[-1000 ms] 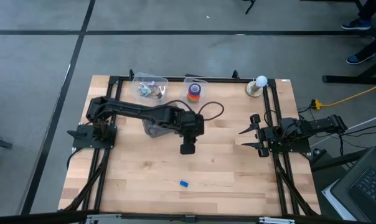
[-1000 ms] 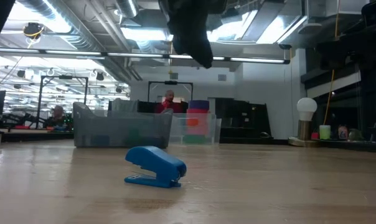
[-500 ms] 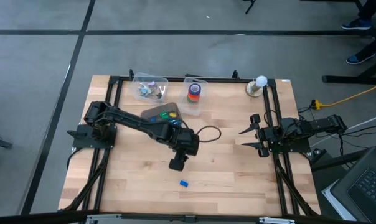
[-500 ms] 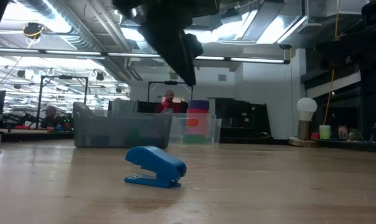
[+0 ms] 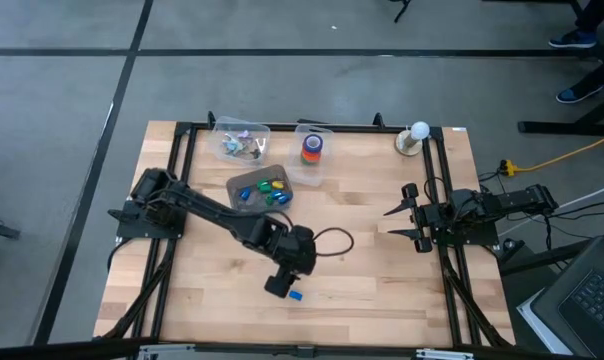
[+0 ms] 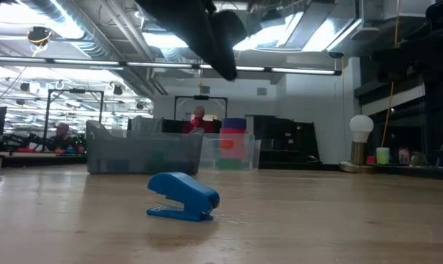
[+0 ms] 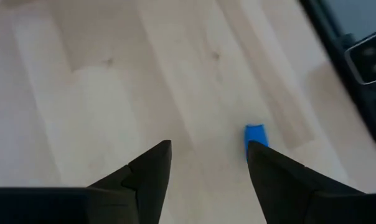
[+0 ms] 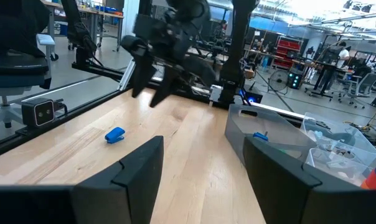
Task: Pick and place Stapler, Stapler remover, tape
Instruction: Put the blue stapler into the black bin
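The left gripper [image 7: 208, 180] hangs above the near middle of the table [image 5: 382, 260] with its fingers about half open and nothing between them, tilted down toward the small blue stapler [image 5: 295, 295] lying just beside it; that opening looks set to straddle the stapler for a pick. Farther off, a grey tray [image 5: 244, 183] already holds small coloured pieces. Beyond it stand a clear bin of bits [image 5: 240, 140] and another clear bin with the tape [image 5: 312, 148] rolls stacked inside. The right gripper [image 5: 406, 213] waits open and empty at the right edge.
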You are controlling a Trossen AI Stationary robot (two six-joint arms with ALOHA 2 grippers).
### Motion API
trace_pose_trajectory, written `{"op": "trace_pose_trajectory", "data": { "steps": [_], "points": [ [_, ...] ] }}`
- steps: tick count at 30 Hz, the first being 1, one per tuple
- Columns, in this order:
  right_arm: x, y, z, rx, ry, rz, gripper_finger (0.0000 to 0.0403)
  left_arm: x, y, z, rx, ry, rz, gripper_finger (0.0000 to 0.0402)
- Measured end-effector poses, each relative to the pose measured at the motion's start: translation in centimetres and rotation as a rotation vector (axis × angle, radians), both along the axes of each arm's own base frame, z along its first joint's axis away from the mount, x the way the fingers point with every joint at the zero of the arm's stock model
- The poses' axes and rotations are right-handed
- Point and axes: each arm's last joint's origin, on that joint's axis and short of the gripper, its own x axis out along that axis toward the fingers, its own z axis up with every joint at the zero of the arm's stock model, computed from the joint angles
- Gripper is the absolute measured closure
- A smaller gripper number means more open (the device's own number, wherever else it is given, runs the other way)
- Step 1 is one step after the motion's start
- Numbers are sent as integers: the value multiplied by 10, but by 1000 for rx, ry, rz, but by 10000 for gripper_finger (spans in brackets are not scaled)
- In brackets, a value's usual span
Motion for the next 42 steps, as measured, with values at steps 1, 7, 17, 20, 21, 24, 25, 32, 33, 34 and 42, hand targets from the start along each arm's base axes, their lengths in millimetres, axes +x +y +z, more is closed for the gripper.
{"op": "trace_pose_trajectory", "data": {
  "steps": [1,7,17,20,21,24,25,32,33,34,42],
  "points": [
    [0,0,0,0,0,0,178,0,-3,0,-2,-9,-8,194],
    [0,0,0,0,0,0,178,-2,-24,4,-21,-69,-57,193],
    [0,0,0,0,0,0,178,-3,-47,10,-37,-179,-93,193],
    [0,0,0,0,0,0,178,-4,-53,4,-30,-163,-104,194],
    [0,0,0,0,0,0,178,-5,-55,2,-25,-152,-109,194],
    [0,0,0,0,0,0,178,-2,-63,-9,-23,-143,-124,194],
    [0,0,0,0,0,0,178,-2,-65,-14,-17,-129,-129,194],
    [0,0,0,0,0,0,178,1,-75,-47,52,-66,-126,194],
    [0,0,0,0,0,0,178,2,-75,-51,72,-61,-116,194],
    [0,0,0,0,0,0,178,3,-75,-55,93,-59,-105,194],
    [0,0,0,0,0,0,178,5,-73,-78,160,7,-85,194]
  ]
}}
